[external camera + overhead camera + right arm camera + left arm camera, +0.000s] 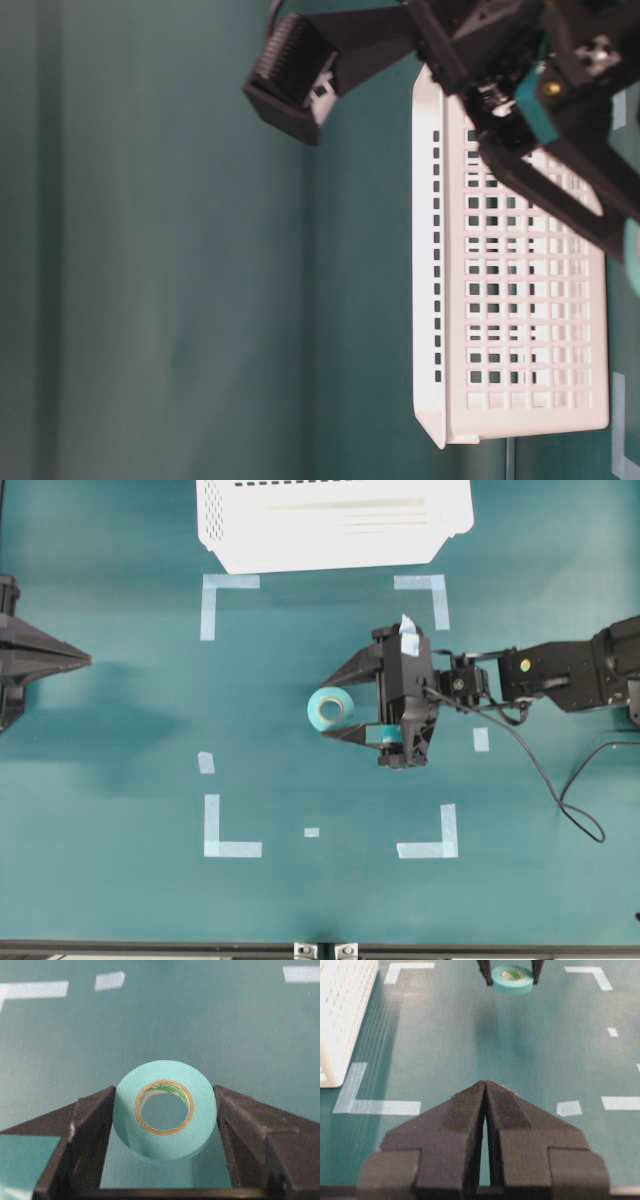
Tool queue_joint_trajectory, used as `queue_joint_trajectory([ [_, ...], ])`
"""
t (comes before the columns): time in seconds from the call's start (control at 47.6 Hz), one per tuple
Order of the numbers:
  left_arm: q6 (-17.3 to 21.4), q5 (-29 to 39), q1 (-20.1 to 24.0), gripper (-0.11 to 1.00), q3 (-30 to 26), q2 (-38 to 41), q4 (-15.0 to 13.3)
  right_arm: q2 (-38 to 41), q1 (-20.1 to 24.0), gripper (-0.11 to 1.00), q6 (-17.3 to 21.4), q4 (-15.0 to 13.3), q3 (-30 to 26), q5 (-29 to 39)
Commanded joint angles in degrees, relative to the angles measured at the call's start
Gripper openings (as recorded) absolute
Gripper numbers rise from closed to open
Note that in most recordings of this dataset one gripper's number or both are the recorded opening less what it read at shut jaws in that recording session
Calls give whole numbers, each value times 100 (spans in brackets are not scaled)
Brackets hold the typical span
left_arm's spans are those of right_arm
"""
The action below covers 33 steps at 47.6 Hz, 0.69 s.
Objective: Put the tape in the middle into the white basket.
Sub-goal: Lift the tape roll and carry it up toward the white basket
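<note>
We see the small round roll of teal tape, its core pale beige, between the black jaws of the right gripper, which press on both its sides and clamp it near the middle of the teal table, inside the pale-blue corner marks. The large white plastic basket with slotted walls stands well apart at the table's far edge. The left gripper rests at the left with jaws together.
</note>
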Motion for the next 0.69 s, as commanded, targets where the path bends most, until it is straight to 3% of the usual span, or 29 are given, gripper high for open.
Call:
queue_joint_trajectory([
  [0.0,9,-26,9,-11,-79,44,-9,-308,0,67,0,-18,-44,9],
  [0.672,9,-26,9,-11,-79,44,0,-1687,-378,67,9,-18,-35,1125],
])
